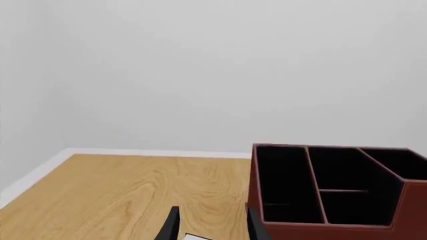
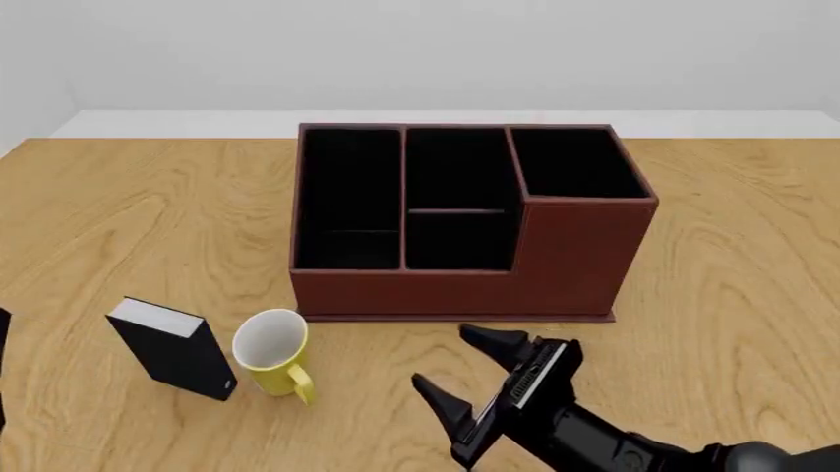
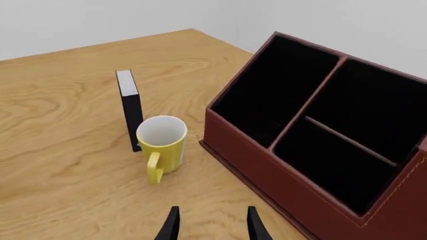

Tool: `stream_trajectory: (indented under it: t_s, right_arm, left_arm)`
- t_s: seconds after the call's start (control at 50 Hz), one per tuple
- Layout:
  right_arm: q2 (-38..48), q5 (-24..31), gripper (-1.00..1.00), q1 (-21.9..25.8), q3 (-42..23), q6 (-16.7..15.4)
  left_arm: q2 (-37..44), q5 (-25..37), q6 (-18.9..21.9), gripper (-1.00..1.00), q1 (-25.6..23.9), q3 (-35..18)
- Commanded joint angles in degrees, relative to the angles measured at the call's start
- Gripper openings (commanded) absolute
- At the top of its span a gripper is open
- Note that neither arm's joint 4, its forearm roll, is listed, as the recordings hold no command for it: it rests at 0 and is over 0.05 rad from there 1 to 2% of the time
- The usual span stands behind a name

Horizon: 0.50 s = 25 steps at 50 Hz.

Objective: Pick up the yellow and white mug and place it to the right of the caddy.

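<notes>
Tabletop (image 2: 118, 226): light wood grain, carrying everything here.
Caddy (image 2: 577, 261): reddish-brown box standing upright toward the far middle of the tabletop, the landmark for the rest. Black-lined compartments: one long one on its left, two in the middle split by a crossbar, and a taller section at its far right corner. No contents show in any compartment that can be seen into.
Right gripper (image 2: 470, 369): just in front of the caddy's near wall, not touching it, fingers spread wide with nothing between them; it points toward the mug.
Book (image 2: 173, 347): black cover, white pages, standing on edge in front of the caddy's left end and to the left of the mug, close beside it.
Mug (image 2: 271, 350): yellow outside, white inside, upright on the tabletop just in front of the caddy's near left corner, handle turned away from the caddy. Nothing visible inside.
Left gripper (image 1: 210, 226): left of the caddy; only its fingertips show, spread apart, gripping nothing.
</notes>
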Motion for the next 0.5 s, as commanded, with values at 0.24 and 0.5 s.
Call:
stream_trajectory:
  t_s: [0.24, 0.5]
  right_arm:
    - [4.0, 0.9, 1.0, 2.1, -4.1, -0.4]
    - [5.8, 2.0, 1.0, 3.0, -6.6, -0.6]
  left_arm:
    - [0.0, 0.8, 0.3, 1.0, -0.2, -1.1]
    - [0.0, 1.7, -0.1, 1.0, 0.3, -2.5]
